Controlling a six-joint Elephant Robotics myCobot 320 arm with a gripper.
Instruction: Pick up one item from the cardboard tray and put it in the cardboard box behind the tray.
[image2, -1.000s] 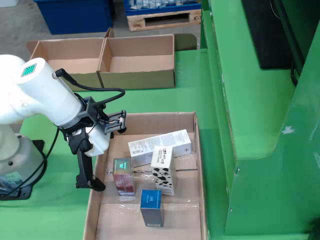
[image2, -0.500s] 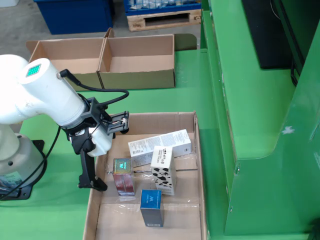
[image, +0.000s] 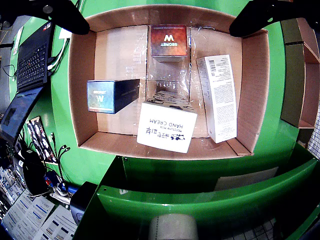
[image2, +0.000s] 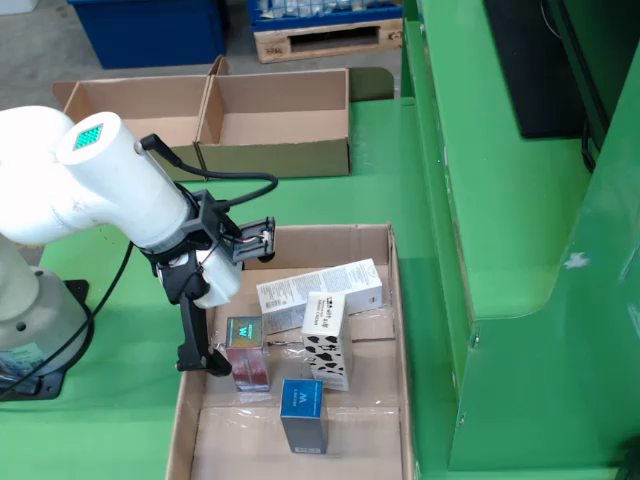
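Note:
The wrist view looks straight down into the cardboard tray (image: 82, 90). In it lie a red box marked W (image: 169, 42), a dark blue box (image: 112, 95), a white hand cream box (image: 166, 127) and a long white box (image: 217, 97). My gripper (image: 160, 29) is open and empty, its black fingers (image: 65, 17) spread wide at the top corners, above the tray. In the fixed view the gripper (image2: 237, 303) hovers over the tray's (image2: 398, 330) left side, next to the red box (image2: 246, 355). The cardboard box (image2: 280, 120) stands open behind the tray.
A second open cardboard box (image2: 130, 105) sits left of the first. A tall green frame (image2: 500, 250) borders the tray's right side. A laptop (image: 30, 60) and cables lie left of the tray in the wrist view. The arm's base (image2: 30, 320) is at the left.

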